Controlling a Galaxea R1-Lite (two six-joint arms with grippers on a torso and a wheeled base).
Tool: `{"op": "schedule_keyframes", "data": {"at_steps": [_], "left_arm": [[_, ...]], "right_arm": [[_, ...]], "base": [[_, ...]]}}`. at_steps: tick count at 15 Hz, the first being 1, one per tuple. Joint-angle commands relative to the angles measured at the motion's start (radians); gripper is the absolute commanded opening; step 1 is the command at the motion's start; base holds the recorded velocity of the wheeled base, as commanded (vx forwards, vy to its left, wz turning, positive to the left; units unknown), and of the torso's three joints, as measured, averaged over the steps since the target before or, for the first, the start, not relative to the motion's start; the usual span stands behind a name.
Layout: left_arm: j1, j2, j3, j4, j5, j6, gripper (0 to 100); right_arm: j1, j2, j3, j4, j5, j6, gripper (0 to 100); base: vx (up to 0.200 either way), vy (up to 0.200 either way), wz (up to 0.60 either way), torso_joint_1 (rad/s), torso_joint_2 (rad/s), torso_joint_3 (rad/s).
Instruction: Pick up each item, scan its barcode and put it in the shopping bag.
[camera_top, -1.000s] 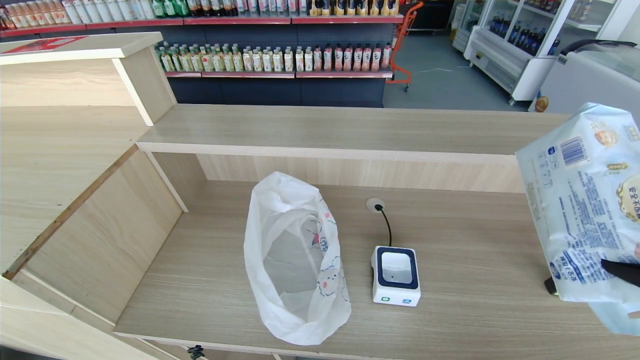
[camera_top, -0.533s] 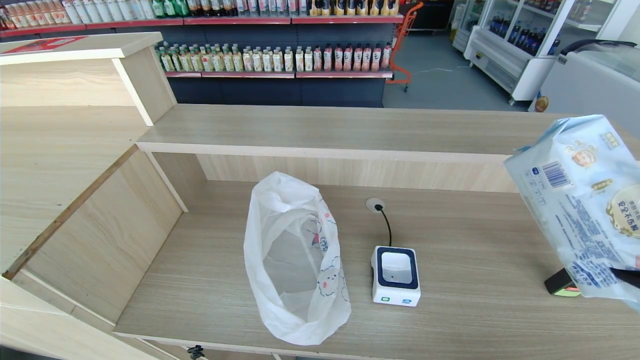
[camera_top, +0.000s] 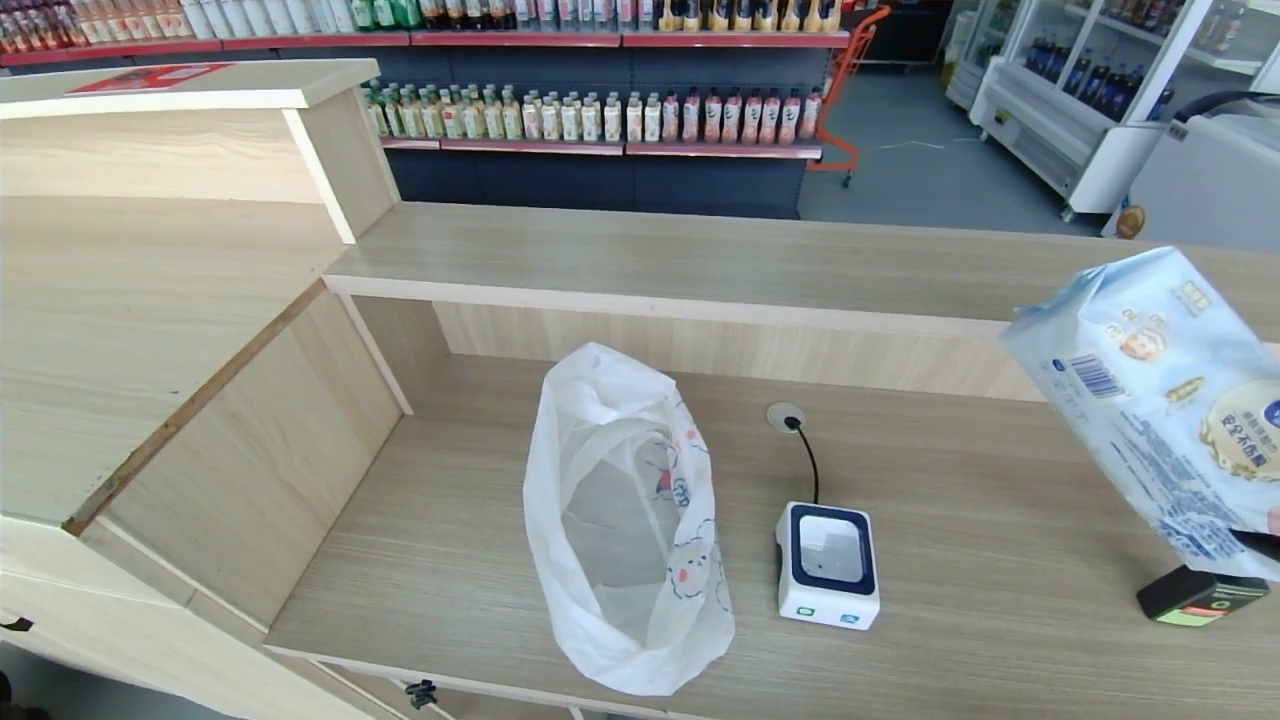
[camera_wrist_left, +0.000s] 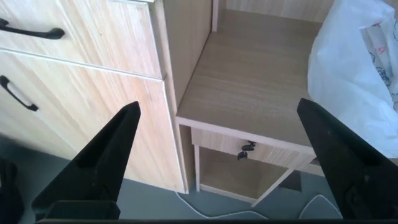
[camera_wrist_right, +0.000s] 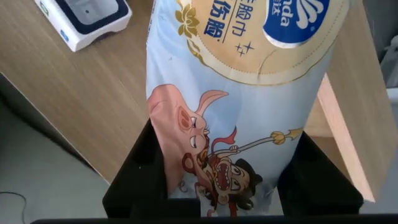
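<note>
A light-blue printed tissue pack (camera_top: 1150, 400) hangs tilted above the counter's right end, barcode (camera_top: 1092, 376) on its upper left face. My right gripper (camera_wrist_right: 230, 180) is shut on the pack's lower end (camera_wrist_right: 236, 124), one black finger (camera_wrist_right: 146, 168) on each side. The white scanner (camera_top: 828, 560) with a dark-framed window sits mid-counter, left of the pack, its cable running to a hole behind it. The white shopping bag (camera_top: 625, 520) stands open to the scanner's left. My left gripper (camera_wrist_left: 217, 155) is open, low off the counter's front left corner, the bag (camera_wrist_left: 354, 68) beyond it.
A small black box with a green label (camera_top: 1195, 595) lies on the counter (camera_top: 1000, 520) under the pack. A raised ledge (camera_top: 700, 260) runs behind the counter and a side wall (camera_top: 240, 450) closes its left. Drawers with black handles (camera_wrist_left: 31, 31) are near the left gripper.
The head camera has shifted, sliding the scene right. The pack has tilted further and come left toward the scanner, uncovering more of the black box beneath it.
</note>
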Motion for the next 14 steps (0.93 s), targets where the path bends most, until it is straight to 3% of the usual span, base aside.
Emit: {"op": "schedule_keyframes", "data": {"at_steps": [1, 4, 6, 9, 14], "left_arm": [[0.0, 0.0, 0.0, 0.0, -0.001, 0.0, 100], [0.0, 0.0, 0.0, 0.0, 0.001, 0.0, 100], [0.0, 0.0, 0.0, 0.0, 0.001, 0.0, 100], [0.0, 0.0, 0.0, 0.0, 0.001, 0.0, 100], [0.0, 0.0, 0.0, 0.0, -0.001, 0.0, 100]], "right_arm": [[-0.009, -0.014, 0.044, -0.071, 0.001, -0.075, 0], [-0.009, -0.039, 0.099, -0.132, 0.003, -0.17, 0], [-0.032, -0.042, 0.134, -0.134, 0.001, -0.24, 0], [-0.134, -0.008, 0.145, -0.134, 0.041, -0.405, 0], [-0.174, 0.167, 0.202, -0.161, 0.132, -0.454, 0]], "base": [[0.0, 0.0, 0.6, 0.022, 0.01, -0.002], [0.0, 0.0, 0.6, 0.002, 0.01, 0.005], [0.0, 0.0, 0.0, 0.0, 0.0, 0.0], [0.0, 0.0, 0.0, 0.0, 0.0, 0.0], [0.0, 0.0, 0.0, 0.0, 0.0, 0.0]]}}
